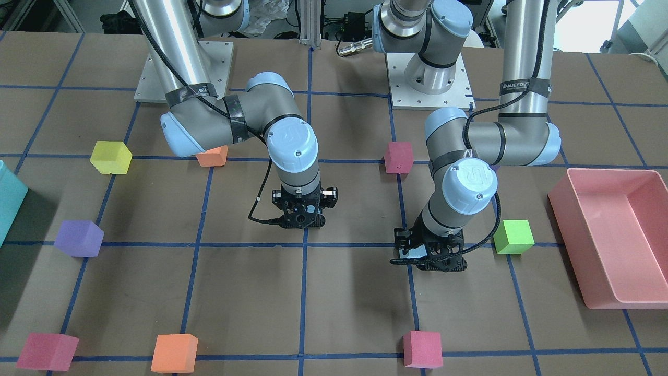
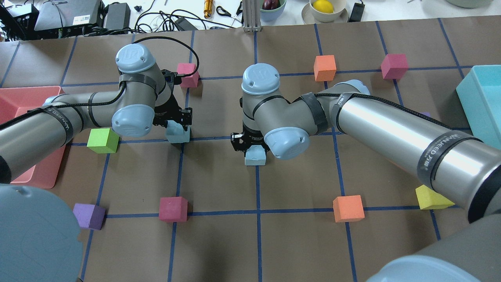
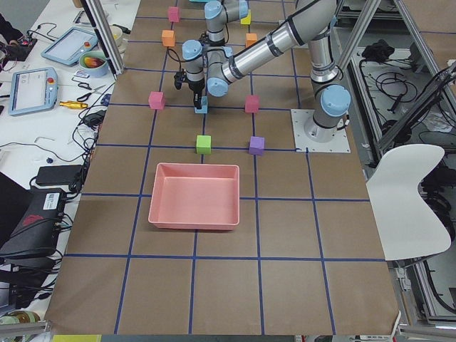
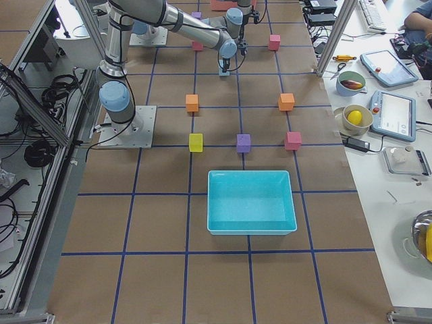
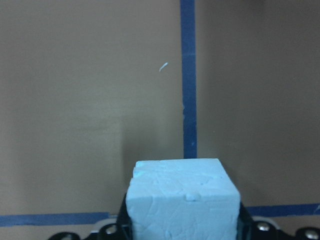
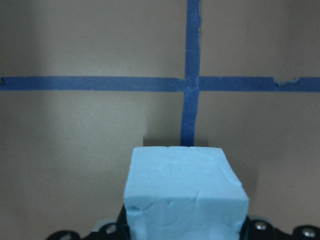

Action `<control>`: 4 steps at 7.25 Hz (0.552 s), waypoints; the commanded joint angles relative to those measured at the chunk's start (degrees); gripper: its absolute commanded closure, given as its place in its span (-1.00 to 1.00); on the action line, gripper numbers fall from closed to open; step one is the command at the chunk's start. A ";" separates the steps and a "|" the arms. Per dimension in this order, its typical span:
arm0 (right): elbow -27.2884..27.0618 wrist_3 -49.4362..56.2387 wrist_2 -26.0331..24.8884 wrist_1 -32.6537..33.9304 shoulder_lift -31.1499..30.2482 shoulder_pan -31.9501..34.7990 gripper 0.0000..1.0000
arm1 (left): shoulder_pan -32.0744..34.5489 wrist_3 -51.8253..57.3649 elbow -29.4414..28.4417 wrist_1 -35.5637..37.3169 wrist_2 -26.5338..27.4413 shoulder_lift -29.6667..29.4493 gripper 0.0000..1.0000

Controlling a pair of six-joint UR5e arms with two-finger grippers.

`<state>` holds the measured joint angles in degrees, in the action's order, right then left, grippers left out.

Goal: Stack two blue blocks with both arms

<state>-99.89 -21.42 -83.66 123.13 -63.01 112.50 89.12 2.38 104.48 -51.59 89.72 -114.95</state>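
Note:
Two pale blue blocks are in view, one in each gripper. My left gripper point(image 2: 176, 126) is closing on one blue block point(image 2: 178, 134), which fills the bottom of the left wrist view point(image 5: 182, 200). My right gripper point(image 2: 253, 148) is shut on the other blue block point(image 2: 255, 156), which sits low in the right wrist view point(image 6: 185, 192). The left block rests on the brown table and the right one hangs close over it, near blue tape lines. The two grippers point down, about one grid square apart. In the front view the left gripper point(image 1: 428, 257) and the right gripper point(image 1: 302, 215) hide their blocks.
A green cube point(image 2: 102, 140) lies just left of my left gripper, a magenta cube point(image 2: 188, 74) beyond it. A pink tray point(image 2: 23, 102) is at far left, a teal bin point(image 2: 481, 102) at far right. Orange point(image 2: 348, 208), magenta point(image 2: 172, 208), purple point(image 2: 89, 215) and yellow point(image 2: 430, 197) cubes lie nearer the robot.

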 commanded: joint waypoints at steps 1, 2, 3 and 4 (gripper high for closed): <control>0.31 -0.29 -0.45 0.09 0.17 -0.18 1.00 | 0.00 -0.10 -0.50 0.09 0.01 0.34 1.00; 0.48 -0.47 -0.36 0.09 0.26 -0.26 1.00 | 0.00 0.08 -0.59 0.00 -0.07 1.12 1.00; 1.27 -0.64 -0.36 0.00 0.87 -0.26 1.00 | 0.00 0.17 -0.68 0.09 -0.08 1.13 1.00; 1.71 -0.73 -0.36 0.00 1.31 -0.26 0.95 | 0.00 0.17 -0.68 0.09 -0.16 1.22 1.00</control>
<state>-98.81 -21.99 -84.02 123.16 -62.26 112.27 89.12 2.50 103.86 -51.53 89.64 -113.90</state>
